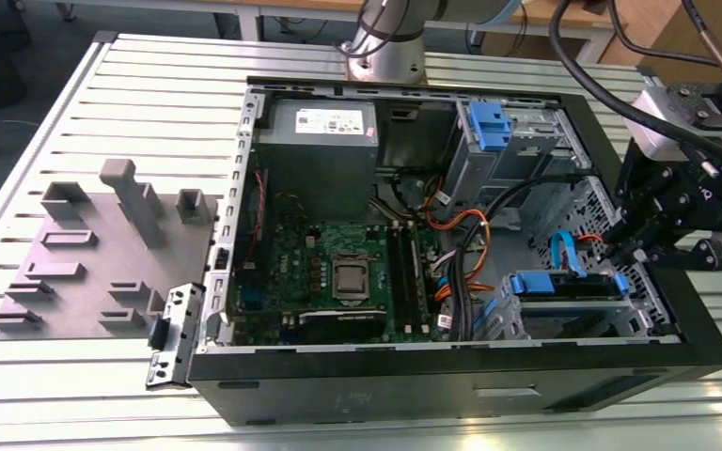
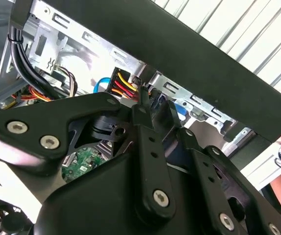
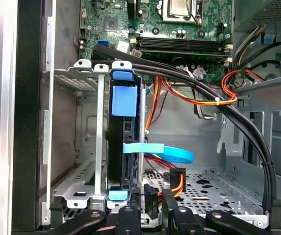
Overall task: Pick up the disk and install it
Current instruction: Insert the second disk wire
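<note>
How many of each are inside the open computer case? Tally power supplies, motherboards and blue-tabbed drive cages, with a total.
Power supply: 1
Motherboard: 1
Blue-tabbed drive cages: 2
Total: 4

Disk (image 1: 567, 285) in drive cage (image 1: 574, 319) inside computer case (image 1: 462, 376); pincer (image 1: 615, 254) just beside.

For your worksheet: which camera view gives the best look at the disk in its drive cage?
The first wrist view: the disk stands edge-on in the cage, blue rails plain. The exterior view shows it smaller, beside the gripper. The second wrist view gives no sure sight of it.
</note>
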Controlling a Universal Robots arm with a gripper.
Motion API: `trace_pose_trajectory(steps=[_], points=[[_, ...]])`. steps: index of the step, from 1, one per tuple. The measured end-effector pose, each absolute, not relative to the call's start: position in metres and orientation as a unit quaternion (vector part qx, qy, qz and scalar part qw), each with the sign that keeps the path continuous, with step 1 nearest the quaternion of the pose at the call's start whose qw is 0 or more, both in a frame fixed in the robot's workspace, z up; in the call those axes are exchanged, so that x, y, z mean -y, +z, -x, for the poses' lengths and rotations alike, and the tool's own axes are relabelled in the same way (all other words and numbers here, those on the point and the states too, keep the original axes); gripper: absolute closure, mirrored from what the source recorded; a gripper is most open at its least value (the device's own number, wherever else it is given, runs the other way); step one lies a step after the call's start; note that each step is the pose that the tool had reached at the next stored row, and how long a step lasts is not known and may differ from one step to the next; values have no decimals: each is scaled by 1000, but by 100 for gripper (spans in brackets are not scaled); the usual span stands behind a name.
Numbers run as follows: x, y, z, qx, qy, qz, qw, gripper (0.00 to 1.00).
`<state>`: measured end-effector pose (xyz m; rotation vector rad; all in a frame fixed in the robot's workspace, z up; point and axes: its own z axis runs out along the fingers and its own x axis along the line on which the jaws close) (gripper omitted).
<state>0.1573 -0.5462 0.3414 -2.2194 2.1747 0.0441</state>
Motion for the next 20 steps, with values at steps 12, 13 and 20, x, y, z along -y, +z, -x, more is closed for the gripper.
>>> trace_pose_trajectory(steps=[12,13,20], points=[[546,341,-157,-700,13,714,16,84],[546,341,-157,-700,13,714,16,84],[548,341,-143,-700,12,714,17,84]])
